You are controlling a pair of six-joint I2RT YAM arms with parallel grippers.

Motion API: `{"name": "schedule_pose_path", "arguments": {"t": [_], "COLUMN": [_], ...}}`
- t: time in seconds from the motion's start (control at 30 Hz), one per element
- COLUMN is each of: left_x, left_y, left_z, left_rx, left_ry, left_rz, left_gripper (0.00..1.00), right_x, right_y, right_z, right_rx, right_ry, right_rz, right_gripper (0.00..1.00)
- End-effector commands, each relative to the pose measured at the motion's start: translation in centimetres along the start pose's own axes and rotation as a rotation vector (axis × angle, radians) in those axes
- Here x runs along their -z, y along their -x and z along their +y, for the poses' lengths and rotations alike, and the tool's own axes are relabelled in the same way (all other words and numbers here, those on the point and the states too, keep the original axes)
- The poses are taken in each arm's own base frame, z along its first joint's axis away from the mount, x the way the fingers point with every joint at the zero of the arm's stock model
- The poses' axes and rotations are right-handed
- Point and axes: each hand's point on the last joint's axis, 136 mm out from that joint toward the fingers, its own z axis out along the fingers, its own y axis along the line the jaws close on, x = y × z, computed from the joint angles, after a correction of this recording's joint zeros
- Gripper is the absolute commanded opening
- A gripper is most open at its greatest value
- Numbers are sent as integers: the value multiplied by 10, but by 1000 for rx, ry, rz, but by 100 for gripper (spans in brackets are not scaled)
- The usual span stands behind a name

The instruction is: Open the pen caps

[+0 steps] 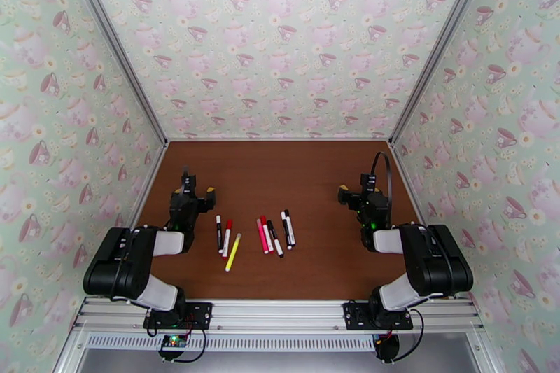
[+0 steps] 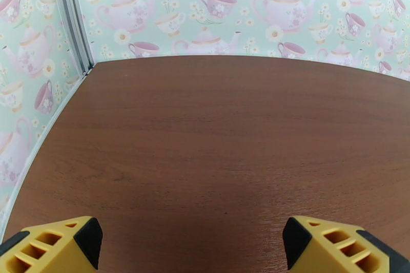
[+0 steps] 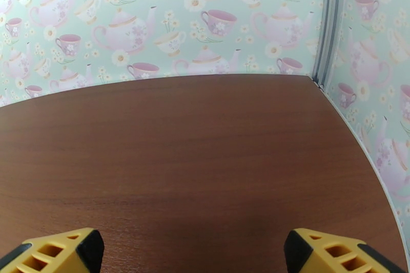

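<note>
Looking down on a brown table (image 1: 280, 171) walled in by teapot-patterned wallpaper (image 1: 280, 38), with a scatter of pens (image 1: 275, 238) laid flat near the middle, toward the near edge. Sorting them into two loose clusters. On the left: a white pen with black ends (image 1: 218, 231), a red-and-white pen (image 1: 227, 237) just beside it, and a yellow pen (image 1: 233, 251) slanting lower and nearer. On the right: several more packed close and roughly parallel, among them a pink-red pen (image 1: 261, 236).

Making out the pen caps (image 1: 229, 223) as short coloured ends on the barrels, seemingly seated in place, though too small to say for certain.

Finding the left pincer (image 1: 197, 192) out to the left of the pens, well apart from them, spread wide and gripping nothing. Confirmed from the left wrist: yellow fingertips (image 2: 56, 248) at the bottom corners, bare wood between.

Finding the right pincer (image 1: 355, 189) mirrored on the far side, likewise clear of the pens, fully spread and empty. Same from the right wrist: yellow finger pads (image 3: 333, 253) wide apart over plain tabletop.
</note>
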Motion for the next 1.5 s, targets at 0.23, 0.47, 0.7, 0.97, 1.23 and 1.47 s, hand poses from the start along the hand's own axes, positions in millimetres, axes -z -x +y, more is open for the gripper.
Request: {"name": "schedule_pose_path", "arguments": {"t": [0.23, 0.47, 0.7, 0.97, 1.23, 1.47], "left_x": [5, 12, 29, 73, 114, 135], "left_y": [9, 19, 39, 69, 37, -16], "left_z": [-4, -2, -2, -20, -41, -46], "left_rx": [9, 4, 7, 154, 324, 377], "left_ry": [-20, 9, 65, 35, -35, -25], "left_rz": [-53, -71, -32, 167, 357, 594], "left_gripper": [100, 100, 100, 100, 100, 94], "right_x": [7, 12, 28, 54, 66, 70], "right_y": [10, 17, 47, 79, 92, 80], "right_z": [-3, -4, -2, 16, 30, 55], "right_rx": [-19, -19, -37, -256, -490, -540], "right_ry": [-9, -14, -6, 76, 127, 256], "right_rz": [-59, -77, -40, 101, 207, 275], "right_gripper": [100, 100, 100, 100, 100, 100]}}
